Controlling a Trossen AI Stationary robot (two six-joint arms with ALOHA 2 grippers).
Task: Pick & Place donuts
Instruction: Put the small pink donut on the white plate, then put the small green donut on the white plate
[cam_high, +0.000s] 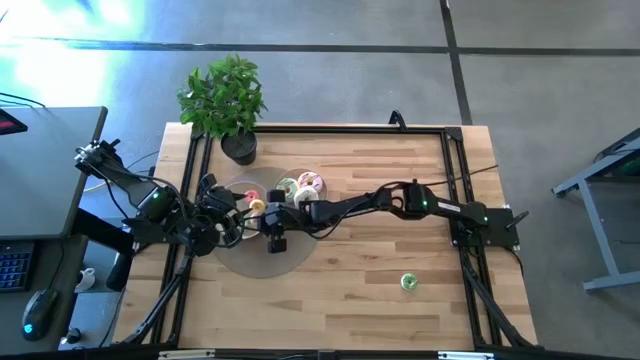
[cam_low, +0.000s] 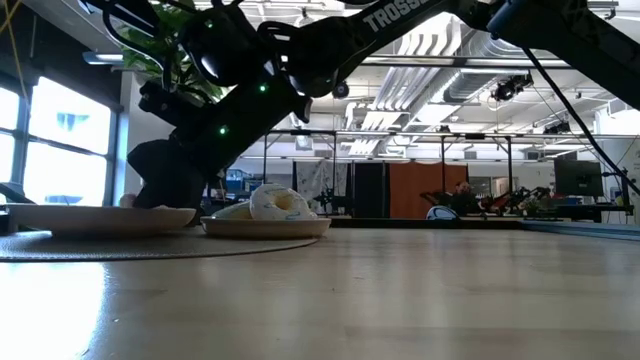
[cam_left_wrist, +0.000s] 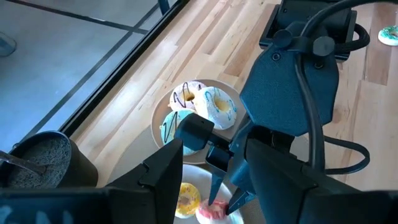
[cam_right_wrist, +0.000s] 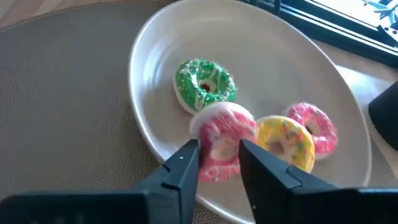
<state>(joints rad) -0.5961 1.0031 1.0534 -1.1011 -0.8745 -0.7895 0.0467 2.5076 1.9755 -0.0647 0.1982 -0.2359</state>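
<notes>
My right gripper (cam_right_wrist: 219, 149) (cam_high: 270, 218) reaches over the near beige plate (cam_right_wrist: 155, 81) and is shut on a pink mini donut (cam_right_wrist: 222, 140). A green mini donut (cam_right_wrist: 205, 84), a yellow one (cam_right_wrist: 287, 142) and another pink one (cam_right_wrist: 313, 126) lie flat in that plate. Three larger iced donuts (cam_left_wrist: 199, 109) lie in a second plate (cam_high: 303, 186). One green donut (cam_high: 408, 282) lies alone on the bare table. My left gripper (cam_high: 230, 215) is open and hovers high over the left part of the near plate, touching nothing. My right gripper pinches the pink mini donut by its ring (cam_right_wrist: 214, 158), one finger on each side of its outer rim, coming from above and slanting down. The donut stands on edge between the fingers (cam_right_wrist: 186, 165), over the plate's near rim. Whether its lower edge touches the plate, I cannot tell.
Both plates sit on a round grey mat (cam_high: 270, 255). A potted plant (cam_high: 225, 100) stands at the table's far left corner. A black frame rail (cam_high: 320, 130) runs round the tabletop. The two arms are close together over the plates. Bare wood lies toward the table's near and right sides.
</notes>
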